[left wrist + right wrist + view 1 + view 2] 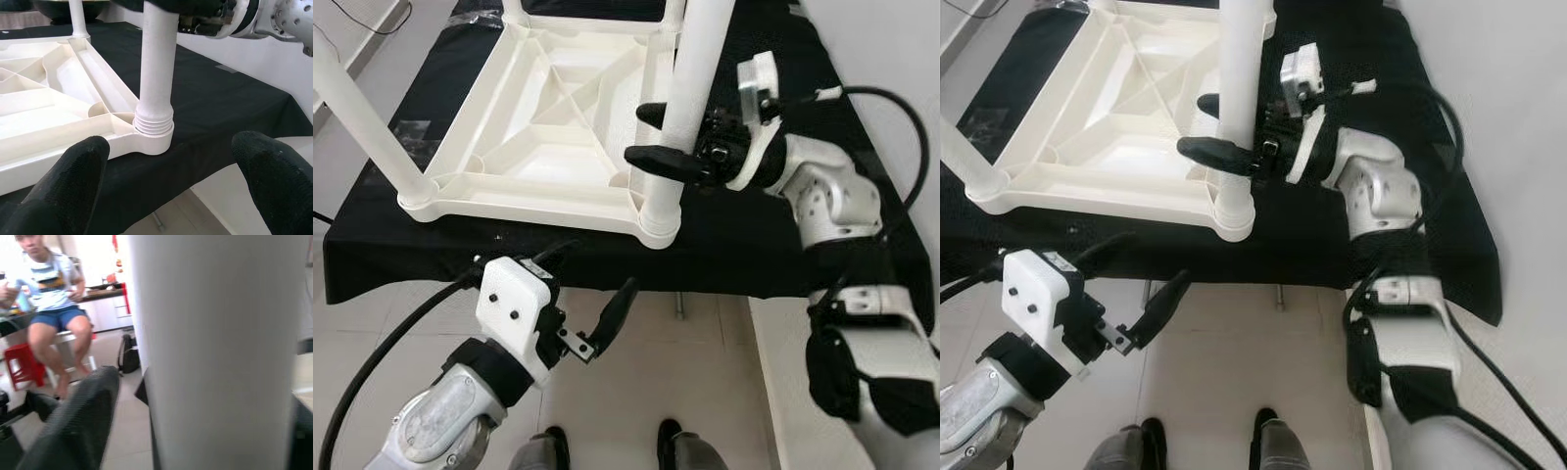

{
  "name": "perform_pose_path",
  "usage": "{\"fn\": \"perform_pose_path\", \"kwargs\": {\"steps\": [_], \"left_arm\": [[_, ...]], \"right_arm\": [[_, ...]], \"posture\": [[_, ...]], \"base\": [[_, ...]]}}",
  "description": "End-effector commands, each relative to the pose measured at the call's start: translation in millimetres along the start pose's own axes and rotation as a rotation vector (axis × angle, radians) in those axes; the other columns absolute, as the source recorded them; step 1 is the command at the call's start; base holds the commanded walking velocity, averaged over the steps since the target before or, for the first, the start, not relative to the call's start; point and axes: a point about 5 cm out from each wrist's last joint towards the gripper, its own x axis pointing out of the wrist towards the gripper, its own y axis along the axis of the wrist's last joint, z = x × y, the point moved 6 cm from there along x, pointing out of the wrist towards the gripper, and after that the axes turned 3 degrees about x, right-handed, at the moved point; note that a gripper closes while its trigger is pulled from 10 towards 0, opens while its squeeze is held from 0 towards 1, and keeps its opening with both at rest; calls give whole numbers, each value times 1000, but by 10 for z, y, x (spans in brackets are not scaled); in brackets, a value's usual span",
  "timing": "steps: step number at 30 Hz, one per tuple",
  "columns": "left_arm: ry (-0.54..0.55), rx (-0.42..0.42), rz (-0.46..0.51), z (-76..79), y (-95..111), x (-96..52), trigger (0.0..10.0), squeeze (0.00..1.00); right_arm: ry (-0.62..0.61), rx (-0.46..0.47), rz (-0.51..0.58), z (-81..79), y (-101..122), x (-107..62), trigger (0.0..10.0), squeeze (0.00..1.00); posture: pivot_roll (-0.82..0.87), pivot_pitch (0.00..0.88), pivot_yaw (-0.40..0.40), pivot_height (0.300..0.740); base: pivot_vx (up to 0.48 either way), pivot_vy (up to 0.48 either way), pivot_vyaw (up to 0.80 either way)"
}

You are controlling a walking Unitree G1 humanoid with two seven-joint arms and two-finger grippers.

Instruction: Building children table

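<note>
A white plastic children's table top (pixel 558 108) lies upside down on a black-covered table (pixel 754 245). White legs stand up from its corners. The near right leg (pixel 695 69) sits in its ribbed corner socket (pixel 154 129). My right gripper (pixel 636 133) straddles this leg partway up, one black finger (pixel 661 160) in front and one behind; in the right wrist view a narrow gap shows between finger (pixel 83 416) and leg (pixel 220 347). My left gripper (pixel 592 284) is held open in front of and above the table's front edge, its fingers (pixel 73 181) wide apart and pointing at that socket.
Another white leg (pixel 362 117) rises at the near left corner. The black cloth hangs over the front edge above a tiled floor (pixel 705 392). My feet (pixel 607 441) stand close to the table. Far off, a person (pixel 54 289) sits beside a red stool (pixel 19 362).
</note>
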Motion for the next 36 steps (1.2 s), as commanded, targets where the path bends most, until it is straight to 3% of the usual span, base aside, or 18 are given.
{"fn": "perform_pose_path", "kwargs": {"steps": [1, 8, 13, 15, 16, 17, 18, 19, 20, 21, 22, 24, 29, 30, 31, 34, 35, 36], "left_arm": [[2, 7, -12, 14, -3, -39, 10000, 0], [1, 5, -14, 15, -1, -44, 10000, 0], [-1, 5, -14, 20, -3, -39, 10000, 0], [-1, 4, -14, 20, -5, -36, 10000, 0], [-1, 4, -13, 19, -5, -33, 10000, 0], [-1, 4, -13, 19, -5, -33, 10000, 0], [-1, 6, -13, 15, -5, -31, 10000, 0], [2, 9, -12, -1, -5, -23, 10000, 0], [2, 9, -12, -1, -5, -23, 10000, 0], [7, 12, -10, -18, 0, -17, 10000, 0], [7, 16, -8, -35, 4, -6, 10000, 0], [7, 19, -9, -54, -4, 1, 10000, 0], [-5, 30, -12, -68, -24, 4, 10000, 0], [4, 39, -12, -92, -35, 8, 10000, 0], [13, 44, -12, -109, -45, 9, 10000, 0], [24, 46, -13, -125, -61, 11, 10000, 0], [30, 47, -13, -133, -69, 18, 10000, 0], [37, 49, -18, -148, -95, 28, 10000, 0]], "right_arm": [[86, -6, 0, -74, 2, 13, 0, 0], [120, -24, -37, -51, -32, -30, 0, 0], [17, -83, -92, 67, -114, -91, 0, 0], [-68, -102, -112, 141, -154, -121, 0, 0], [-237, -101, -129, 274, -229, -157, 0, 0], [-237, -101, -129, 274, -229, -157, 0, 0], [-492, -113, -213, 406, -454, -220, 0, 0], [-783, -131, -303, 465, -684, -405, 0, 0], [-783, -131, -303, 465, -684, -405, 0, 0], [-1012, -122, -324, 416, -809, -599, 0, 0], [-1142, -116, -335, 352, -872, -736, 0, 0], [-1198, -81, -317, 342, -908, -772, 0, 0], [-1165, -57, -254, 400, -840, -531, 0, 0], [-1138, -39, -218, 419, -819, -395, 0, 0], [-1134, -30, -203, 422, -817, -355, 6941, 0], [-1130, -36, -194, 421, -816, -326, 6941, 0], [-1113, -22, -175, 413, -827, -293, 10000, 0], [-1102, -4, -137, 337, -817, -231, 10000, 110]], "posture": [[136, 309, -48, 740], [132, 310, -44, 740], [119, 304, -45, 740], [111, 303, -46, 740], [104, 302, -51, 740], [104, 302, -51, 740], [109, 302, -49, 740], [109, 304, -42, 740], [109, 304, -42, 740], [109, 304, -42, 740], [105, 302, -32, 740], [97, 286, -18, 740], [96, 252, -26, 740], [100, 235, -30, 740], [102, 228, -33, 740], [104, 218, -36, 740], [107, 202, -39, 740], [107, 188, -41, 740]], "base": [[0, 0, 0], [0, 0, 0], [0, 0, 0], [0, 0, 0], [0, 0, 0], [0, 0, 0], [0, 0, 0], [0, 0, 0], [0, 0, 0], [0, 0, 0], [0, 0, 0], [0, 0, 0], [0, 0, 0], [0, 0, 0], [0, 0, 0], [0, 0, 0], [0, 0, 0], [0, 0, 0]]}}
